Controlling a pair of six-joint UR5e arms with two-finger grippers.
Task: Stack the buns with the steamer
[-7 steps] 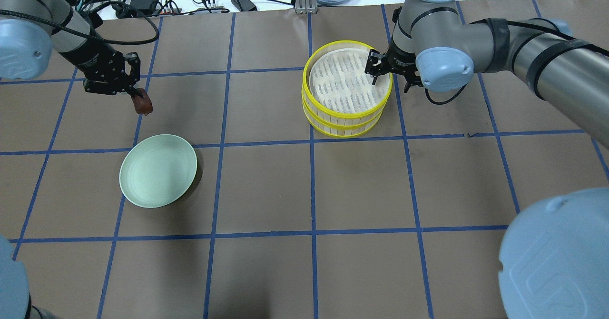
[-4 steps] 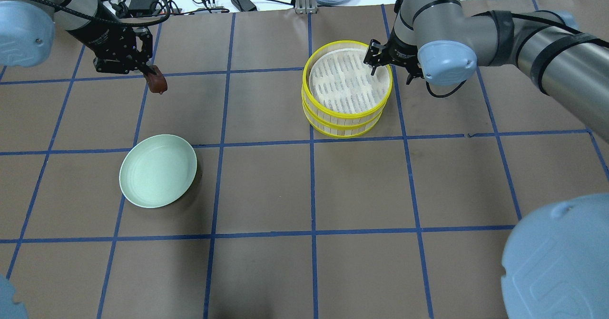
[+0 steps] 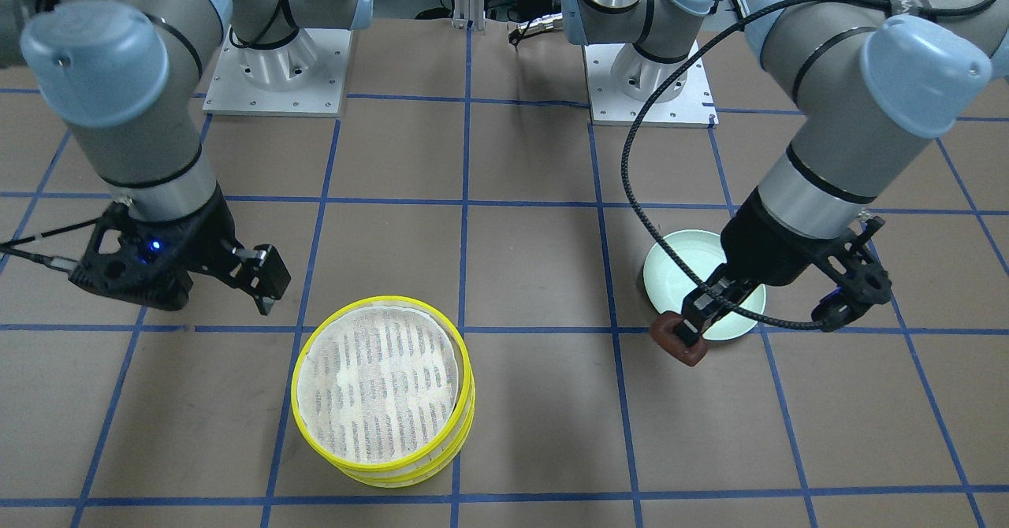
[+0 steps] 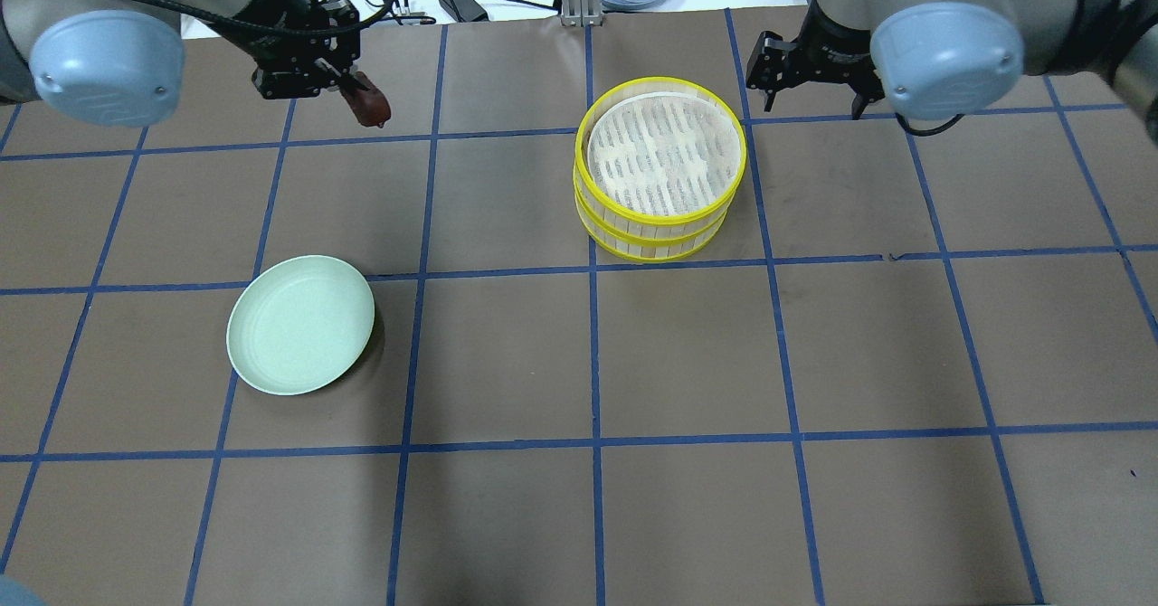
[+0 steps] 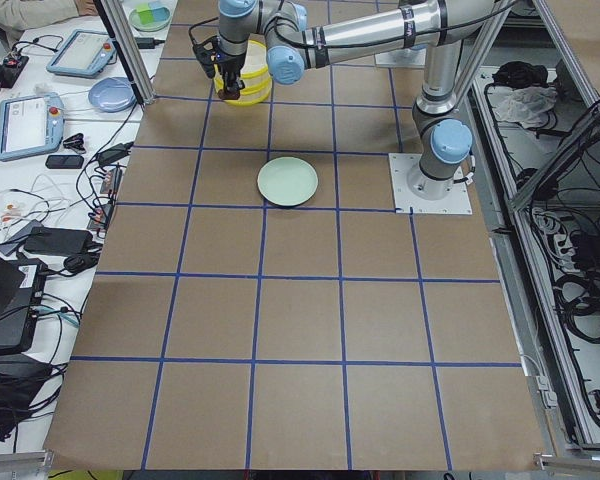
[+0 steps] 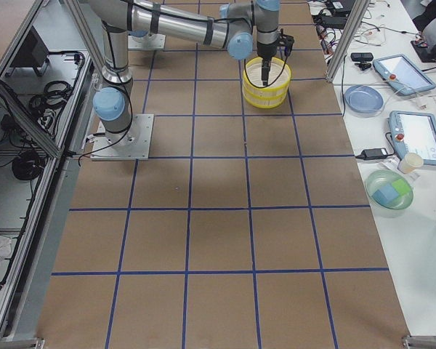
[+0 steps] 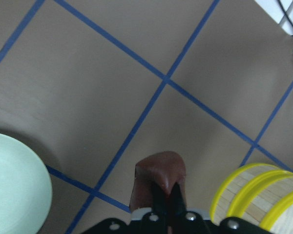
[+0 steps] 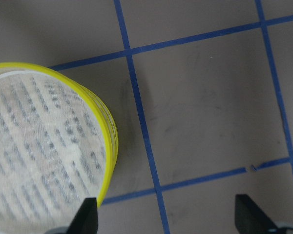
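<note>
Pinching the dark reddish-brown bun (image 7: 158,176), the left gripper (image 7: 166,194) has its two fingers drawn close together with the lump squeezed between them, and from the wrist view you can see the black tips pressed right into it. That tells you it's soft and light, I'd say, a thing that gives under the pads, so a gentle nip is plenty. It's caught near one end and the rest hangs below the fingers. Up in the air it goes, over the far strip of the table (image 4: 507,353), beyond the pale green plate (image 4: 300,324) and well apart from the steamer (image 4: 651,226). Over on the other side, the right gripper (image 8: 168,217) hangs with its fingers spread wide and nothing between them, just beside the stack's far edge. The two yellow-rimmed trays sit one on the other, the white liner on top showing. The cream bun I can't spot anywhere; whether it's under that top tray, I can't tell. Those trays look stiff and light, bamboo wall and hard rim, so the rim wall is the place to take hold, one finger inside and one outside. Mind the cloth, though: I'd guess it slides and rucks easily.
</note>
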